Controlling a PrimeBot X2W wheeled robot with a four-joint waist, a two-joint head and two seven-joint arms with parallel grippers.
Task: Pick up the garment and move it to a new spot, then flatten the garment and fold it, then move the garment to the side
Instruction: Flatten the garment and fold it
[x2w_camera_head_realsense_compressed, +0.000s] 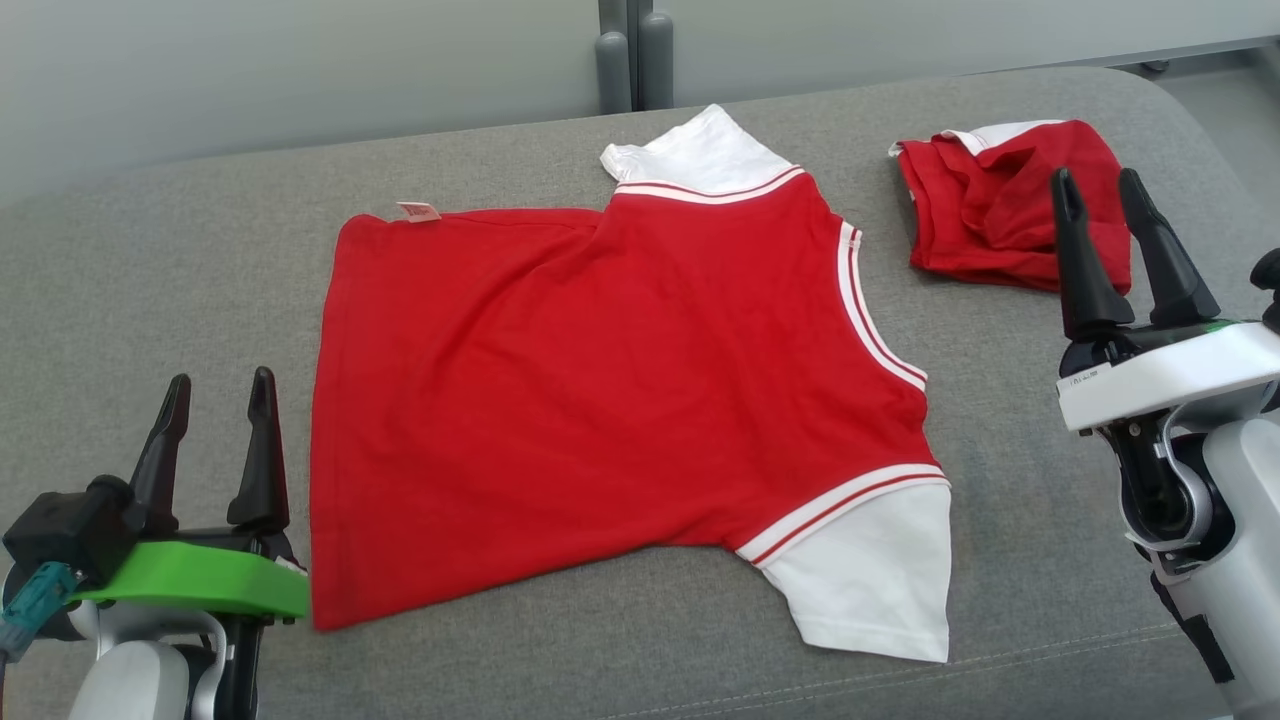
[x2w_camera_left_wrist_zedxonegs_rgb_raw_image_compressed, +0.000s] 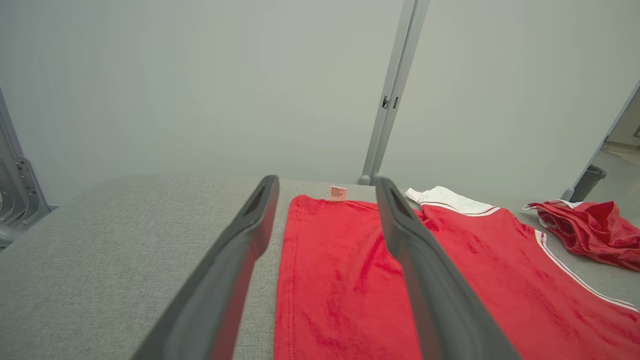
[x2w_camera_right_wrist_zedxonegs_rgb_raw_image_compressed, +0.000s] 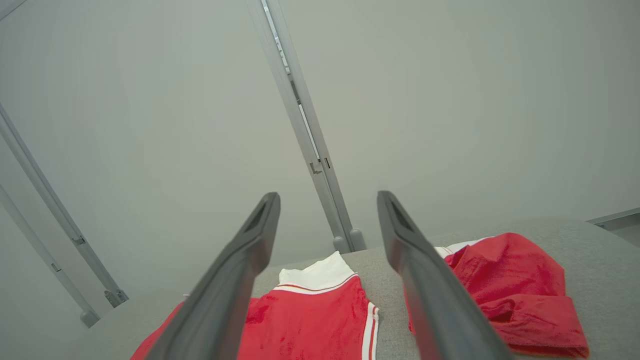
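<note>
I find the garment (x2w_camera_head_realsense_compressed: 600, 400) spread flat at the middle of the surface (x2w_camera_head_realsense_compressed: 150, 280); left gripper (x2w_camera_head_realsense_compressed: 221, 378) and right gripper (x2w_camera_head_realsense_compressed: 1096, 178) stand wide open, fingers empty; I judge both should pinch its near-edge corners together, lifting evenly.

Nothing can be read: the small pink tag (x2w_camera_head_realsense_compressed: 418, 211) on the edge of the red garment (x2w_camera_head_realsense_compressed: 560, 400), upper left of centre in the head view, carries print too fine to make out.
</note>
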